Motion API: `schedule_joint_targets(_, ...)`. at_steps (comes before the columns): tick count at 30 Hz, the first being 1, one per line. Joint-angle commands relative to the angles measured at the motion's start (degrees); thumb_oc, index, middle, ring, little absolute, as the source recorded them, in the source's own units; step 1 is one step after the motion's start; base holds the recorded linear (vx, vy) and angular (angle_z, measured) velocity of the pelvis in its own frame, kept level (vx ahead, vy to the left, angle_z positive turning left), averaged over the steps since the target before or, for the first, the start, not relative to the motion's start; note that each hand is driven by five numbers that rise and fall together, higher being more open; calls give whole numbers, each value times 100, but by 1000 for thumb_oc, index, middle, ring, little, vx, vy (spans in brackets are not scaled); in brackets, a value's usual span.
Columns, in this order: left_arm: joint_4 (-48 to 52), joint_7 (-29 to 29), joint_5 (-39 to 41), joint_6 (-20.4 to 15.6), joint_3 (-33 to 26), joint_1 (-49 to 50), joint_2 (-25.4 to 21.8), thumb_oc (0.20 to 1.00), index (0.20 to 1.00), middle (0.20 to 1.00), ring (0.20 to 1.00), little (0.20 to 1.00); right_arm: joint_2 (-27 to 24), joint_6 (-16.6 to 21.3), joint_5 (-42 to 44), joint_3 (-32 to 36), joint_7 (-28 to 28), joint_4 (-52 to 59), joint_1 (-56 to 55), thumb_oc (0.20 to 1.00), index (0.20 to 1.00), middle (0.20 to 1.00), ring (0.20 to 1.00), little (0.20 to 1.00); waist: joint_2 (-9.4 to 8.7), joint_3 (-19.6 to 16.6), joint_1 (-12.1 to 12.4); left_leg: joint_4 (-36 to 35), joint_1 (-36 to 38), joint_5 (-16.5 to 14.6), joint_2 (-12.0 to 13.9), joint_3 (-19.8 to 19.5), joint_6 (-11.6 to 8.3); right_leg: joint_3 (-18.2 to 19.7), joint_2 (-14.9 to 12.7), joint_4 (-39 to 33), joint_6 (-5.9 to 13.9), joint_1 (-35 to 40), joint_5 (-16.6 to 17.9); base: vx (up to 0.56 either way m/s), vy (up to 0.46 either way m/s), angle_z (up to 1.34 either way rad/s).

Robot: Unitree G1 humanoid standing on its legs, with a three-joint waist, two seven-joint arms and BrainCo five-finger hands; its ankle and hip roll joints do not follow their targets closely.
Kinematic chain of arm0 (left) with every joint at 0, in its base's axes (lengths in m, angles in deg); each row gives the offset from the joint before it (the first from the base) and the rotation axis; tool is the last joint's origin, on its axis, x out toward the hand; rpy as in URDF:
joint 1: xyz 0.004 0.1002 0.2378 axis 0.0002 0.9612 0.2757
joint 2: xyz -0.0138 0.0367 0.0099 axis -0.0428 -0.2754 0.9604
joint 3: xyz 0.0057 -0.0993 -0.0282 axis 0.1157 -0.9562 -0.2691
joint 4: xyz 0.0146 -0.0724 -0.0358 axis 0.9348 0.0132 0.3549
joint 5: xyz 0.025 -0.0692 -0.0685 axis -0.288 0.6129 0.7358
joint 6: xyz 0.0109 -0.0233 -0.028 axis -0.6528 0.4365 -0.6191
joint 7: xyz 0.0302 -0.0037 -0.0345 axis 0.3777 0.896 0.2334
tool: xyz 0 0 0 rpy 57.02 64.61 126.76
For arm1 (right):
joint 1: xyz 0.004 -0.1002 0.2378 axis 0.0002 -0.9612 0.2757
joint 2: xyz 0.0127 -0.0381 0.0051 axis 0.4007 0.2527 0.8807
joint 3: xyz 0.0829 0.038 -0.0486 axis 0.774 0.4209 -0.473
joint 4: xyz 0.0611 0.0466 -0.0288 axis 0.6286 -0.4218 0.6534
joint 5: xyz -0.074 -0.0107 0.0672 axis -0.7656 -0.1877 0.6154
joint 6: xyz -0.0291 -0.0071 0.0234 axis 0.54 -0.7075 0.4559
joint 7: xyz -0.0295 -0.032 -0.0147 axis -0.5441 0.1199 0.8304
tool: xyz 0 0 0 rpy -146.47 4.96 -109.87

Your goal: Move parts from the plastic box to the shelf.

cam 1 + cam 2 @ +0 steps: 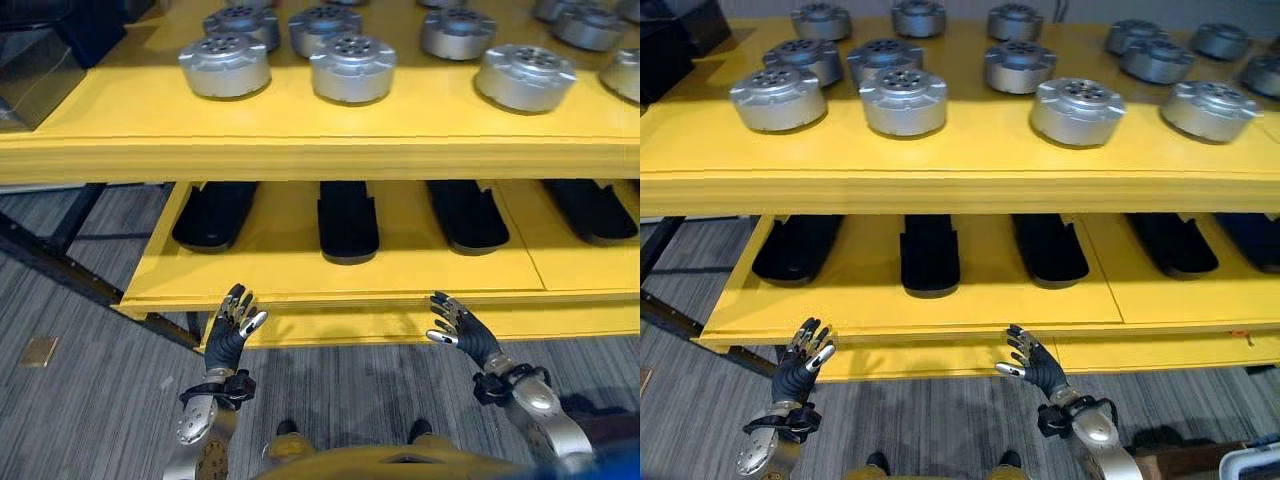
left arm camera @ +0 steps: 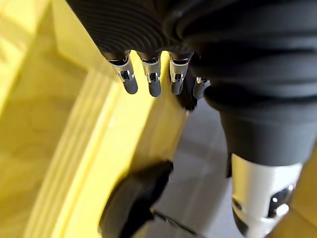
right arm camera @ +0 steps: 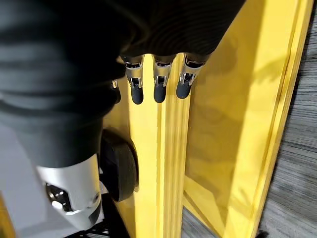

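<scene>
Both my hands are empty, so I judge I am between carries: a part has been set down, or none has been fetched yet, and the next move is to go back for one. My left hand is raised in front of the lower yellow shelf board, fingers spread and straight, holding nothing; my right hand is up the same way, fingers loosely open, just short of that board's front edge. The parts I can see are round silver-grey metal discs with a ring of holes in the top face, standing in rows on the upper yellow shelf, each flat on its base with the holed face up. Being round, they have no long axis across the shelf; their only axis is the short one, pointing straight up. On the lower board lie long black moulded trays, side by side and well apart, their long axes running from the front edge towards the back. A grey plastic corner at the lower right of the right eye view may be the plastic box, but I cannot tell for sure. The next move, as I judge it, calls for turning towards that side, lowering a hand over a disc and closing fingers and thumb across its rim, since the smooth round wall offers no other hold.
</scene>
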Motion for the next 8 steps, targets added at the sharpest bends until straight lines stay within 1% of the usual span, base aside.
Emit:
schedule_joint_targets(1,204,-303,266,-252,-124,-106,-160,1000,1000,1000,1000,1000,12,411,381,17,-144,397,315,1000,1000,1000,1000,1000,-99,30,51,405,-181,-54,207,335,108,-325,-274,212,132,55,15,-39,-51,-13)
schedule_joint_targets(3,232,-498,399,-158,-139,-91,-151,1000,1000,1000,1000,1000,28,402,447,55,-156,383,266,1000,1000,1000,1000,1000,-98,13,29,386,-156,-57,203,350,105,-306,-255,162,126,67,36,-28,-37,-7)
schedule_joint_targets(8,321,-510,434,-61,-152,-91,-166,1000,1000,1000,1000,1000,54,450,475,82,160,314,279,1000,1000,1000,1000,1000,-82,-30,1,324,-97,-38,195,382,96,-296,-227,24,128,104,119,-18,-23,-7)
